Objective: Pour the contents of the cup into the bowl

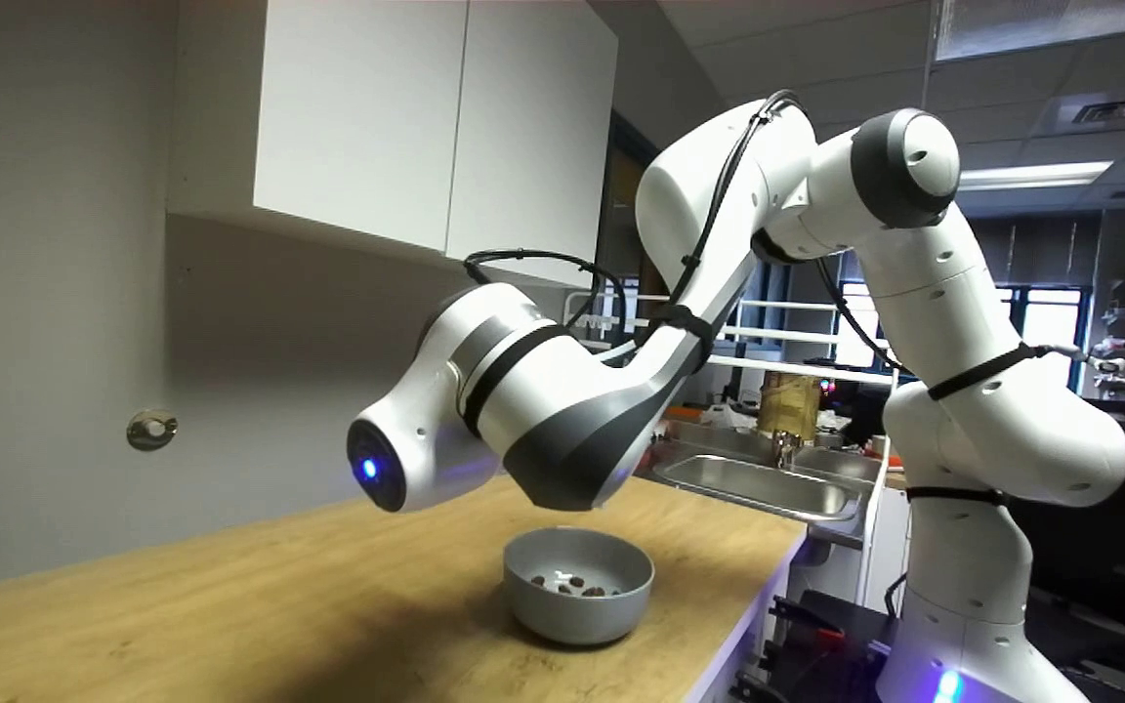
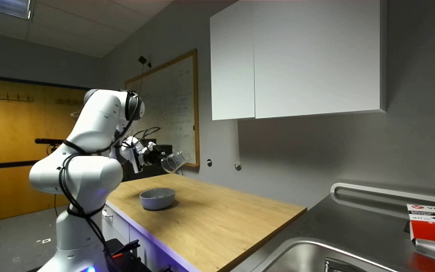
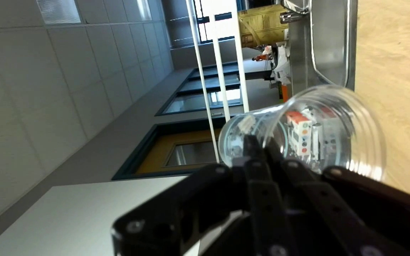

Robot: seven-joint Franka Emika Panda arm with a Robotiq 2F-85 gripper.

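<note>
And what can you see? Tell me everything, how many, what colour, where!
counter: 1, light wood, along the wall
bowl: 1, grey, on the counter
bits: several, brown, in the bowl
cup: 1, clear, tilted, in midair
cabinet: 1, white, on the wall
whiteboard: 1, white, on the wall
sink: 1, silver, past the counter's end
tap: 1, silver, at the sink
box: 1, red and white, beside the sink
mystery thing: 1, yellow, behind the tap
windows: several, bright white, far back
clutter: lots, mixed colours, in the background
arm: 1, white and grey, base beside the counter
gripper: 1, black, shut on the cup
</note>
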